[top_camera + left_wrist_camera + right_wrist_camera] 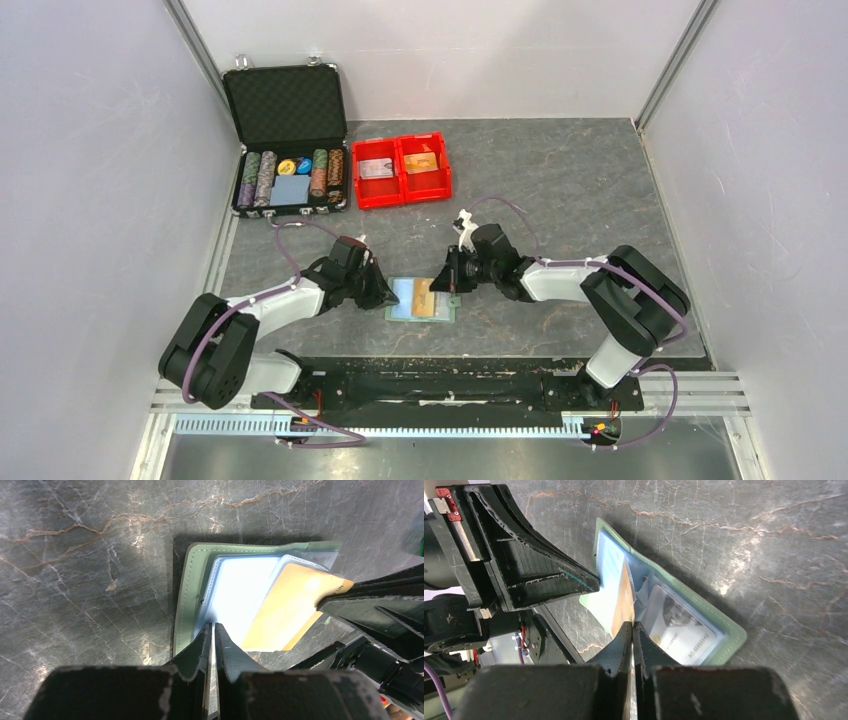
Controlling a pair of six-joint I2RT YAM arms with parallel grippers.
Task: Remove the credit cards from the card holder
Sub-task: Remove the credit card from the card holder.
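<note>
Orange plastic — one credit card point(287, 612), drawn partway from the open card holder point(185, 595) — is pinched between the closed fingers of the right gripper point(632, 626), while the holder's left edge is clamped by the left gripper point(213, 629). A whitish-grey card point(681, 632) is seen seated in the neighbouring pocket; neither extraction is judged complete.

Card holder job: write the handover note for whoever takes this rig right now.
Grips: left end effector is shut on an edge of the card holder, which lies open on the table. The right end effector is shut on the orange card.
Cards: the orange card is partly out of its pocket. The whitish-grey card sits fully in the other clear pocket.
Done: holder opened, orange card started.
Left: draw the orange card clear, then remove the whitish-grey card.
</note>
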